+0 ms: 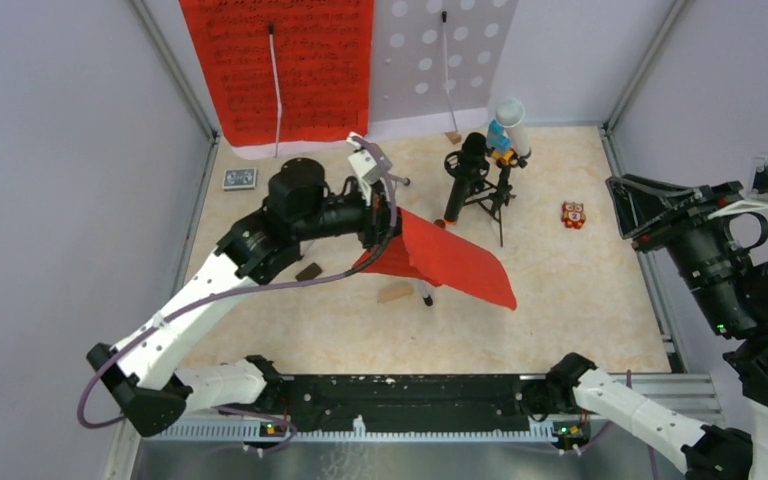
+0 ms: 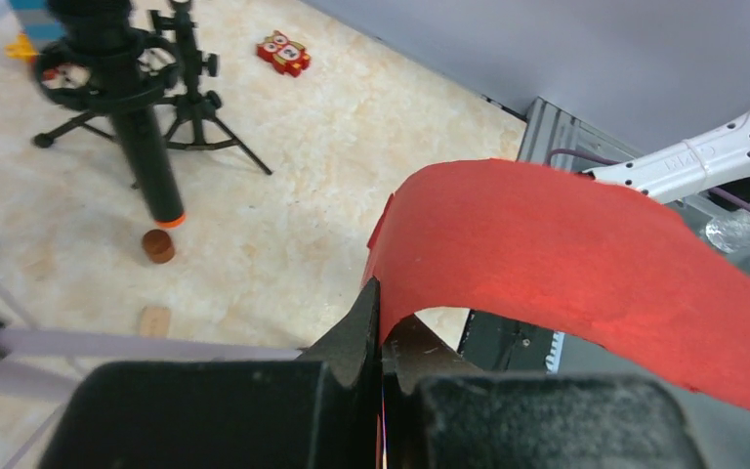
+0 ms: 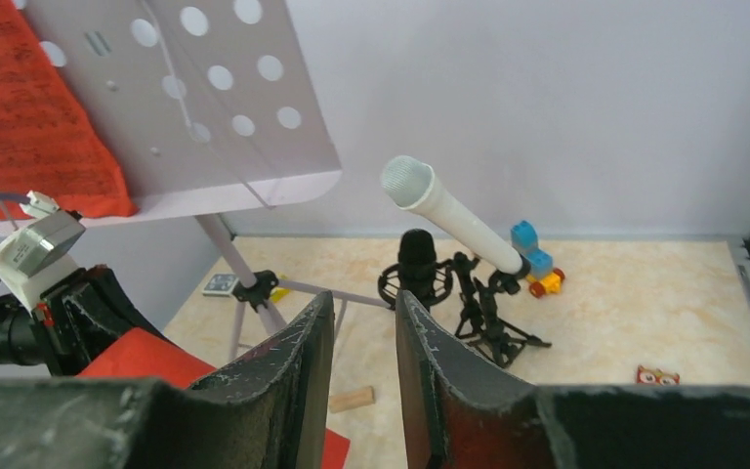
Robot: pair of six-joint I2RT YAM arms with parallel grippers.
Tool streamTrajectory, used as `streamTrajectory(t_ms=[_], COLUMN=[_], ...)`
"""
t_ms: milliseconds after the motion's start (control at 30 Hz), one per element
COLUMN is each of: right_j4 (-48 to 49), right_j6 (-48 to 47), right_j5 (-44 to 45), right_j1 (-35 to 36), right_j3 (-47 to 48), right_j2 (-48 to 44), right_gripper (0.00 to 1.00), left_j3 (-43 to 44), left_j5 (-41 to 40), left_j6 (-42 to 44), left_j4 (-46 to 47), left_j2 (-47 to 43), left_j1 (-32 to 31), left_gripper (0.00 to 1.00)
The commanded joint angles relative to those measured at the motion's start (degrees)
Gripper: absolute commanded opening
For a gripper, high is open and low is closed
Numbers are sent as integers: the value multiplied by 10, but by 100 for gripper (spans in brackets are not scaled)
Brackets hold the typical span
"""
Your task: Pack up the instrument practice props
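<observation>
My left gripper point(image 1: 385, 250) is shut on the edge of a loose red sheet-music page point(image 1: 450, 262), held above the table; in the left wrist view the page point(image 2: 566, 264) curves away from the closed jaws point(image 2: 381, 303). The grey perforated stand plate point(image 1: 440, 50) at the back carries another red page point(image 1: 280, 65). The black microphone point(image 1: 465, 175) with its orange end point(image 2: 169, 219) hangs in a shock mount, beside a small black tripod point(image 3: 488, 322) holding the white tube point(image 3: 454, 225). My right gripper point(image 3: 363, 308) is open and empty, raised at the right side point(image 1: 628, 205).
A blue-and-orange toy car point(image 3: 537, 269) sits behind the tripod. A red owl block point(image 1: 573, 214) lies to the right. Wooden blocks point(image 2: 154, 320) and a brown cylinder point(image 2: 157, 245) lie near the stand's silver legs point(image 3: 254, 303). A small dark card point(image 1: 240, 178) lies at the back left.
</observation>
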Motion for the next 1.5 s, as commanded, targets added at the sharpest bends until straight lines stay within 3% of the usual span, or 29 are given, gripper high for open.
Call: streamTrajectory(t_ms=[0, 233, 400, 633, 833, 1100, 1300, 1467], right_j4=[-58, -78, -73, -98, -95, -85, -94, -106], right_j6=[15, 1, -14, -23, -28, -38, -27, -16], right_j5=[83, 101, 157, 166, 166, 151, 140, 148], right_j1=[-3, -3, -3, -3, -3, -3, -3, -3], right_j3=[-16, -12, 10, 45, 27, -2, -14, -11], right_j2=[-18, -30, -28, -17, -15, -4, -4, -2], right_gripper=[30, 30, 31, 32, 32, 32, 33, 33], left_j3=[-8, 28, 154, 346, 368, 394, 394, 330], left_j5=[-21, -64, -75, -77, -131, -126, -117, -119], left_j6=[-20, -71, -106, -128, -130, -116, -89, -80], left_j4=[106, 187, 204, 98, 97, 106, 107, 145], left_j2=[55, 205, 375, 603, 658, 695, 698, 632], left_j1=[-60, -158, -212, -216, -199, -179, -170, -171], left_gripper=[0, 0, 0, 0, 2, 23, 60, 74])
